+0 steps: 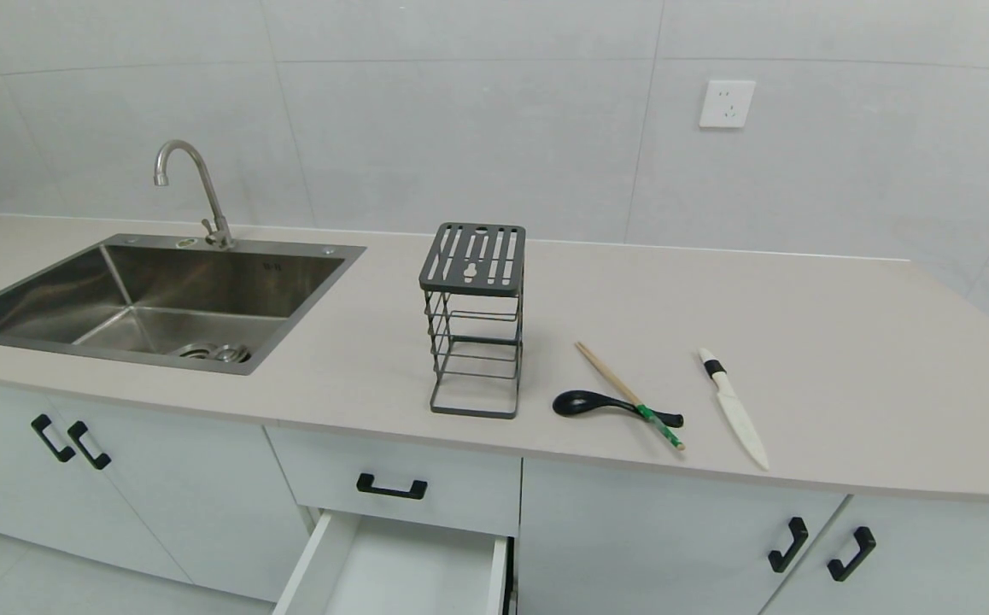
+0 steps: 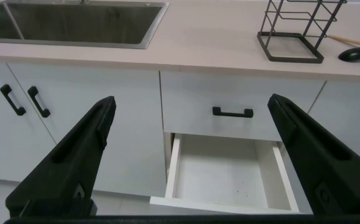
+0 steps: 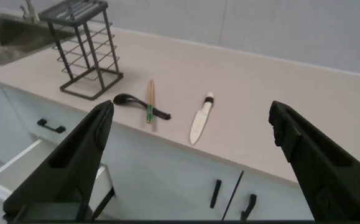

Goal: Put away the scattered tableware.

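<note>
Tableware (image 1: 631,400): three pieces, all right of centre near the table's (image 1: 845,342) front edge.

Nearest: both arms are held low, in front of the cabinets. Left jaws spread wide and holding nothing, facing the open drawer (image 2: 229,171), which looks bare inside. Right jaws also spread wide and holding nothing, facing the cabinet doors below the pieces.

Table front edge: the knife (image 1: 734,408) is rightmost. Its long axis runs diagonally, with the blade tip toward the near edge and the handle end farther back. Well apart to its left, the chopsticks (image 1: 629,395) lie on much the same diagonal, crossing over the handle of the black spoon (image 1: 584,402). The spoon lies roughly along the edge, bowl toward the rack.

Behind and left: the wire rack (image 1: 473,320) stands upright with its slotted top empty. The sink (image 1: 144,299) is far left.

Judgement: all three pieces lie above and ahead of the right jaws, so the right arm is the nearer one. The knife lies free of the others and looks like the cleanest first pick, gripped across its diagonal axis. Nothing has been put away yet.
</note>
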### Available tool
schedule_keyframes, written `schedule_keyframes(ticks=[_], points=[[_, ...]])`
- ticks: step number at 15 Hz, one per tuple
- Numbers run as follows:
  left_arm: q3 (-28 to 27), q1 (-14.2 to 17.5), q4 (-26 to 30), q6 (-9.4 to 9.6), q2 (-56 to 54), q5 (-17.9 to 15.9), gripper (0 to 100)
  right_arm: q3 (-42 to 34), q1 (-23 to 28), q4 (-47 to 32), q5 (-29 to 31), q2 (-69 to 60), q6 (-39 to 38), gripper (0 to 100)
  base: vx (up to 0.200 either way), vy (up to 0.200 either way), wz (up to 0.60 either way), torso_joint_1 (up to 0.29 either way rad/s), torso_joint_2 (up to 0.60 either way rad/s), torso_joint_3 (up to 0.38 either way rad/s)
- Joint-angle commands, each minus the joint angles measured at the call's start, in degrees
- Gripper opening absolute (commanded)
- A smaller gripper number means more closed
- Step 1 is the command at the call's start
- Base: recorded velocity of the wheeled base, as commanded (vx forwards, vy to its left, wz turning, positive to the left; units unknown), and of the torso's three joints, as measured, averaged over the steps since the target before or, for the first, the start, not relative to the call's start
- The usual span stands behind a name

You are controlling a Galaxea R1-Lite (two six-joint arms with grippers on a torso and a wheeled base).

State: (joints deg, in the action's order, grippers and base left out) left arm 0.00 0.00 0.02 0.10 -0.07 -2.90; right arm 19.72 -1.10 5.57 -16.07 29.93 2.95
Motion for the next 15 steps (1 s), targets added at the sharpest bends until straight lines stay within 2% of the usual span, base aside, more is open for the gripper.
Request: schedule_keyframes(ticks=[1, 5, 6, 11, 15], points=[[0.00, 0.00, -0.02, -0.01, 0.07, 0.00, 100, 1.55, -3.47, -0.12, -0.19, 11.20, 0.04, 100, 0.000, 0.000, 0.00, 0.000, 0.00, 0.000], [0.00, 0.00, -0.02, -0.01, 0.07, 0.00, 100, 2.95, -8.83, 0.05, -0.02, 23.77, 0.04, 100, 0.000, 0.000, 0.00, 0.000, 0.00, 0.000], [0.00, 0.00, -0.02, -0.01, 0.07, 0.00, 100, 4.88, -11.30, 0.05, 0.25, 29.31, -0.23, 100, 0.000, 0.000, 0.00, 0.000, 0.00, 0.000], [0.00, 0.00, -0.02, -0.01, 0.07, 0.00, 100, 11.04, -17.27, 0.05, 0.60, 42.67, -4.71, 100, 0.000, 0.000, 0.00, 0.000, 0.00, 0.000], [0.00, 0.00, -0.02, -0.01, 0.07, 0.00, 100, 17.80, -22.72, 0.05, 7.54, 52.95, -10.60, 100, 0.000, 0.000, 0.00, 0.000, 0.00, 0.000]])
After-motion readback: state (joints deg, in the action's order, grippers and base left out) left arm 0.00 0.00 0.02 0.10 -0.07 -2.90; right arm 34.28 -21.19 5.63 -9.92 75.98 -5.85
